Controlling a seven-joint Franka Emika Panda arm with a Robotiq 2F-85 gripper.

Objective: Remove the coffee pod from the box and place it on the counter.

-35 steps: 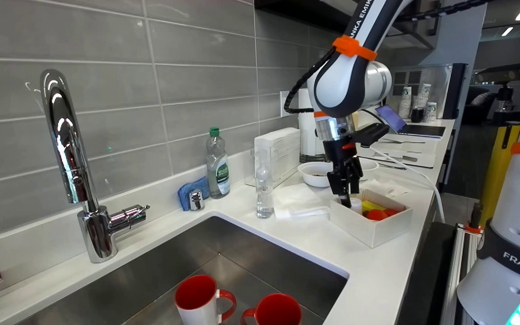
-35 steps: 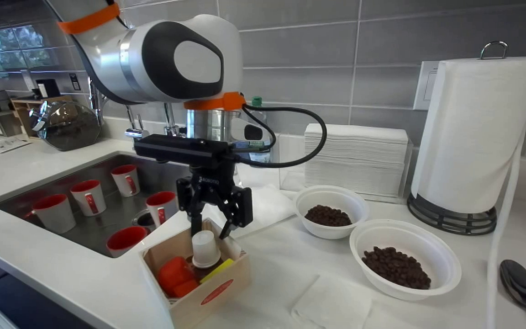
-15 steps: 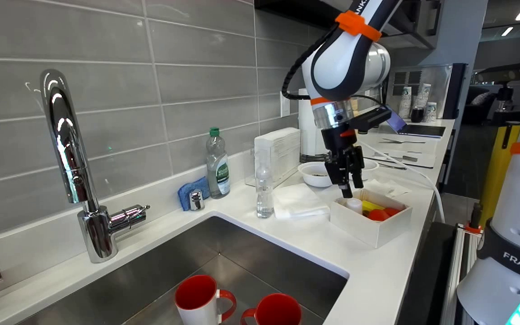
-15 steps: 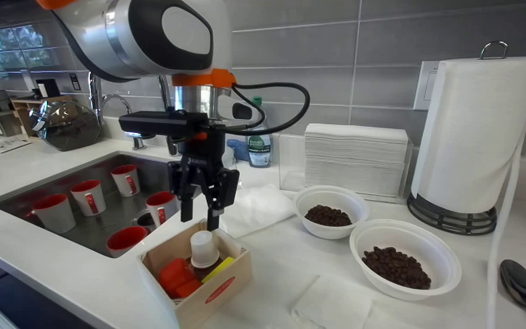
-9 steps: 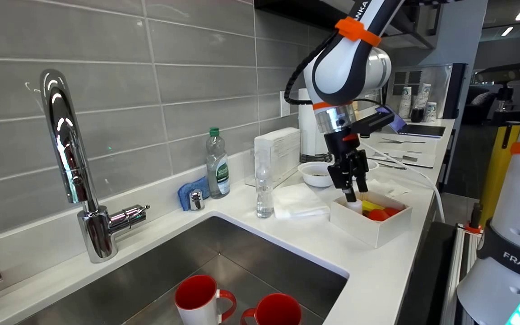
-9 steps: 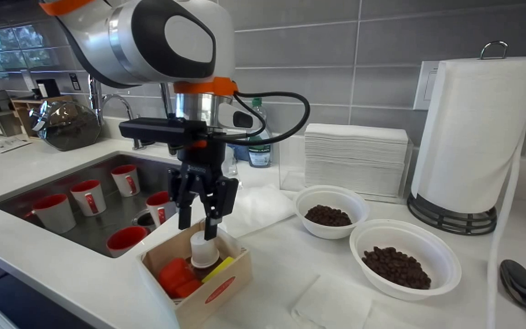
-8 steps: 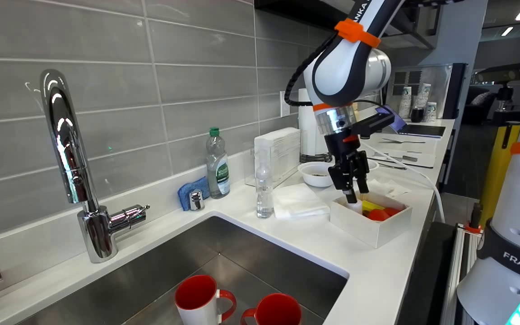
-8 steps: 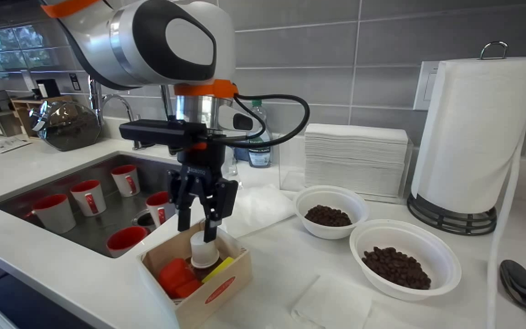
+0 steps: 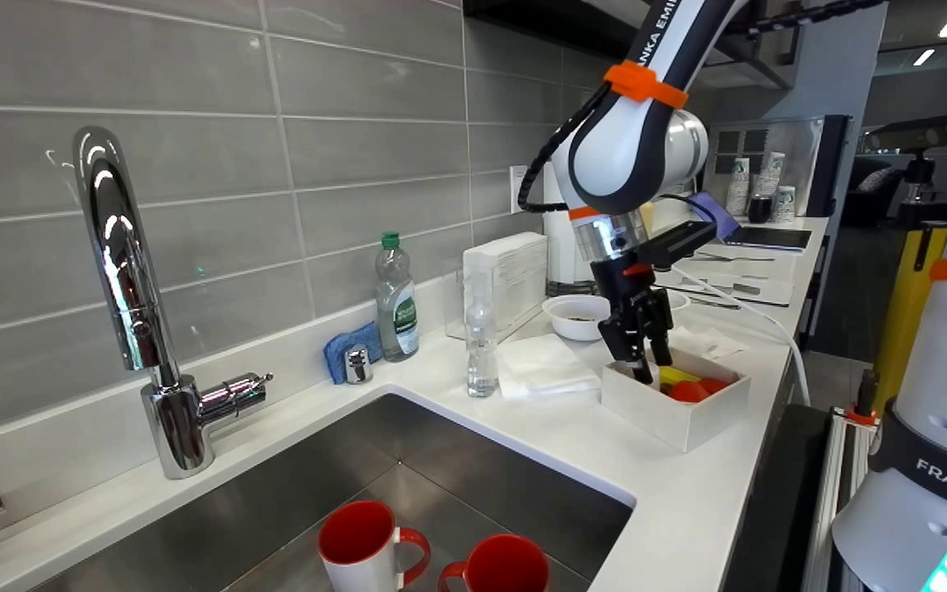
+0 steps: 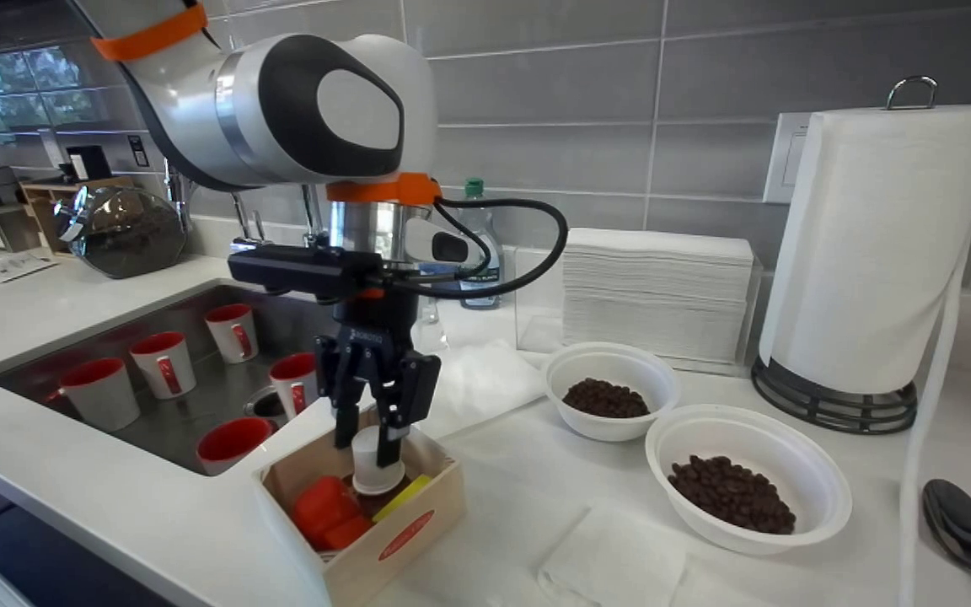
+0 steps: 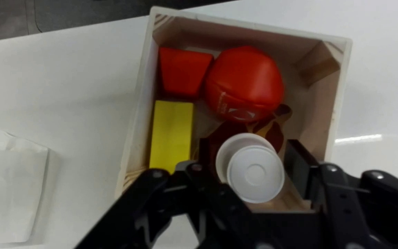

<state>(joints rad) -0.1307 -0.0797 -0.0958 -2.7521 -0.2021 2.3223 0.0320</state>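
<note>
The white coffee pod [image 10: 365, 466] stands bottom-up inside the small pale box [image 10: 442, 507]. Its round white base shows in the wrist view [image 11: 255, 174]. My gripper [image 10: 367, 447] is open and points down into the box, with one finger on each side of the pod. In the wrist view, a gap shows between the pod and the right-hand finger [image 11: 297, 166]; the left-hand finger is dark, so contact there cannot be told. In an exterior view, a finger hides most of the pod. The box [image 9: 656, 413] sits on the white counter [image 9: 560, 440].
Red pieces [image 11: 245, 83] and a yellow block [image 11: 172, 135] lie in the box. Two white bowls [image 10: 827, 497] with dark beans, a paper towel roll [image 10: 882, 253] and napkins [image 10: 654, 295] stand nearby. The sink [image 9: 473, 477] holds several red-and-white mugs.
My gripper was in the box, then rose above the pod and turned a little. Since half a second ago it has come down, its fingers now alongside the pod. The pod stays put.
</note>
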